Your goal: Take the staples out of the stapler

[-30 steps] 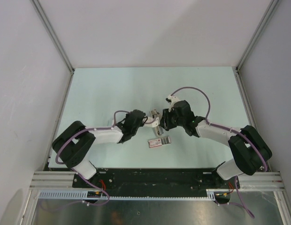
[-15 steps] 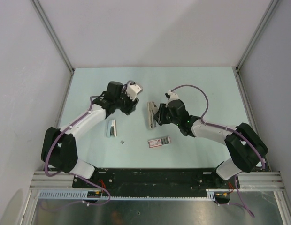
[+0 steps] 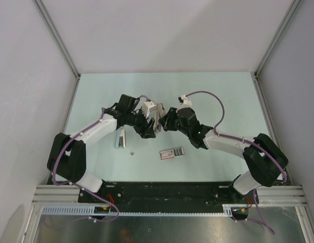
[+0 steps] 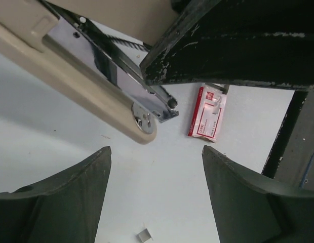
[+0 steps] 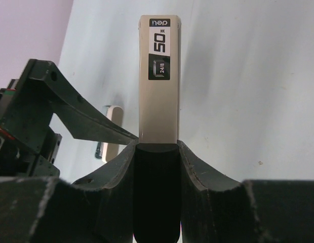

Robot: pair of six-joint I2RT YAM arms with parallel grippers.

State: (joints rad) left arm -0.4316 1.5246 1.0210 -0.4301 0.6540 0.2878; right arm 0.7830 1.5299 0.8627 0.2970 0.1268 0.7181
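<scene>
Right gripper [image 5: 156, 152] clenched on stapler [image 5: 157, 76]; left gripper [image 4: 156, 157] jaws apart, empty, just beside stapler's tip.

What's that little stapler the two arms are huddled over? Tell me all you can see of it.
The stapler is small and slim. Its beige, plastic-looking body carries a black label marked 50 and 24/8. It is held over the table, clamped at one end in the right pincer. The left wrist view shows it swung open, with a beige base tipped by a round metal plate and a shiny rail with a thin spring. The left pincer stands open nearby, not gripping it.
</scene>
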